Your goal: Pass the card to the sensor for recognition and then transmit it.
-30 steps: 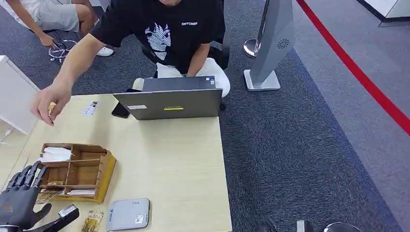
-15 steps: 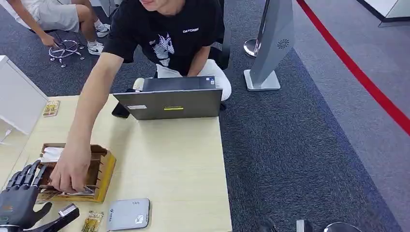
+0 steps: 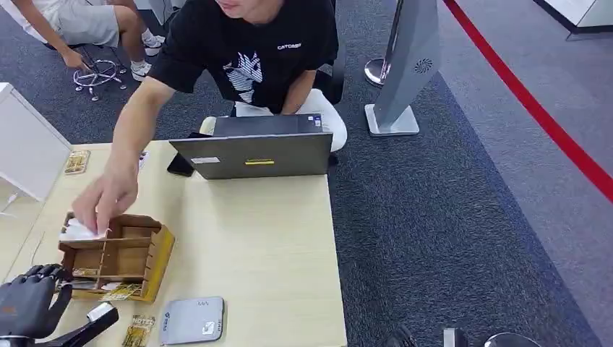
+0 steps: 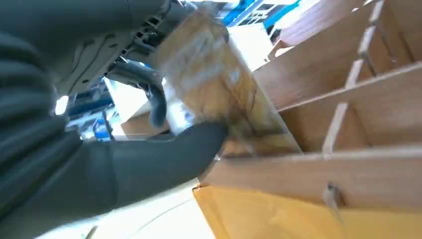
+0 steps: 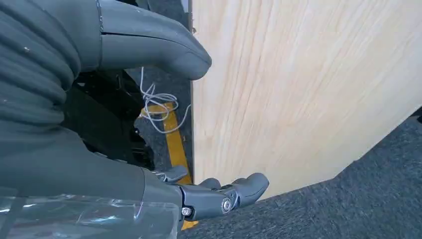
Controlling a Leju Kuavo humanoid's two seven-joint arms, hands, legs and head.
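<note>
My left hand (image 3: 29, 307) is at the near left corner of the wooden card organizer (image 3: 155, 253), its fingers curled in. In the left wrist view its thumb and a finger pinch a gold card in a clear sleeve (image 4: 214, 84) at the organizer's (image 4: 348, 169) edge. The grey sensor pad (image 3: 191, 320) lies flat near the table's front edge, right of my left hand. Another gold card (image 3: 139, 331) lies beside the pad. My right hand (image 5: 99, 164) hangs beside the table edge, fingers apart and holding nothing.
A person sits behind a grey laptop (image 3: 253, 154) and reaches one hand (image 3: 105, 199) over the organizer's back compartment with white cards. A gold card (image 3: 119, 292) sticks out of the front compartment. Another card (image 3: 76, 161) and a white box (image 3: 25, 152) are at the far left.
My left hand's fingers have curled in from spread at the organizer's corner. The person's hand moved from the organizer's front compartment to its back one, leaving a card in front.
</note>
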